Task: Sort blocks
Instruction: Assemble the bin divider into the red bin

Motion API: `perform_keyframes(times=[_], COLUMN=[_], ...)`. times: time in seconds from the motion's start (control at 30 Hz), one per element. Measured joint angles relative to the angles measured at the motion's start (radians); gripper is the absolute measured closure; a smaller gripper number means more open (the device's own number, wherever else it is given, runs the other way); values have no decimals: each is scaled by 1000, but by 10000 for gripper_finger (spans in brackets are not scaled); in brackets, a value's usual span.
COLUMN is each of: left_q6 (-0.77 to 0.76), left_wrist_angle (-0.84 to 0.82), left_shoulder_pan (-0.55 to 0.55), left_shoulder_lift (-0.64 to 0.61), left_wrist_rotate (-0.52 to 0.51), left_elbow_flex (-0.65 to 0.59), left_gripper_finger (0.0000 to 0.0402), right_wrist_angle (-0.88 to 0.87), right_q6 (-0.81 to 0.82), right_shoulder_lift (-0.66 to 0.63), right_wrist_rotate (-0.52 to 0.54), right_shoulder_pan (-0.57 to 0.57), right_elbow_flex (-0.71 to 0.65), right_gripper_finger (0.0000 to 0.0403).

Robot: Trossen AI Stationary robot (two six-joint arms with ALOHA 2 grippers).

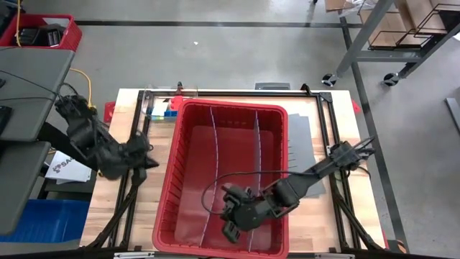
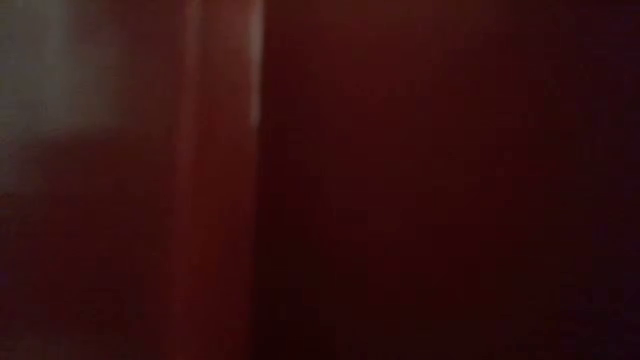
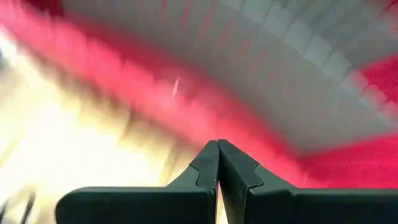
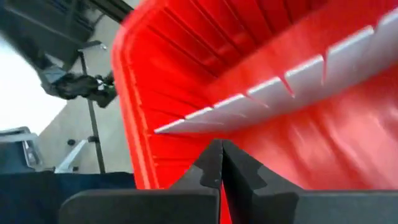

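A few small blocks [image 1: 162, 108], blue, green and yellow, lie on the table at the far left corner of the big red bin [image 1: 175, 155]. My left gripper [image 1: 152, 164] is shut and holds nothing, hovering just outside the bin's left wall; its wrist view shows the shut fingertips [image 3: 218, 146] over the bin's rim [image 3: 186, 112]. My right gripper [image 1: 230, 226] is shut and bare, above the bin's near middle part; its fingertips [image 4: 221, 146] point at a grey divider [image 4: 261, 99] inside. No block shows in either wrist view.
Two long grey dividers [image 1: 215, 155] stand in the bin and split it into lanes. Loose grey slotted sheets [image 1: 302, 140] lie on the table right of the bin. A black frame [image 1: 140, 129] runs round the tabletop. The bin's wall [image 2: 400, 180] fills the low view.
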Motion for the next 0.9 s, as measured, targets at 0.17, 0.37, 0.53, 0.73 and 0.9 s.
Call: perform_keyframes(times=[0.17,0.37,0.53,0.73,0.9], left_q6=[-255,-347,-369,-431,-426], left_wrist_angle=[-198,-2,187,510,610], left_shoulder_pan=[-128,-254,-265,-261,-260], left_shoulder_lift=[81,104,85,85,85], left_wrist_rotate=[161,134,119,113,111], left_elbow_flex=[-38,-208,-382,-566,-592], left_gripper_finger=[402,402,402,402,401], right_wrist_angle=[-64,25,69,171,129], right_q6=[105,190,279,312,302], right_shoulder_lift=[48,138,176,180,148], right_wrist_rotate=[-53,-131,-120,-128,-146], right_shoulder_pan=[14,4,-27,-62,-68], right_elbow_flex=[0,1,1,1,1], right_gripper_finger=[403,403,403,403,403])
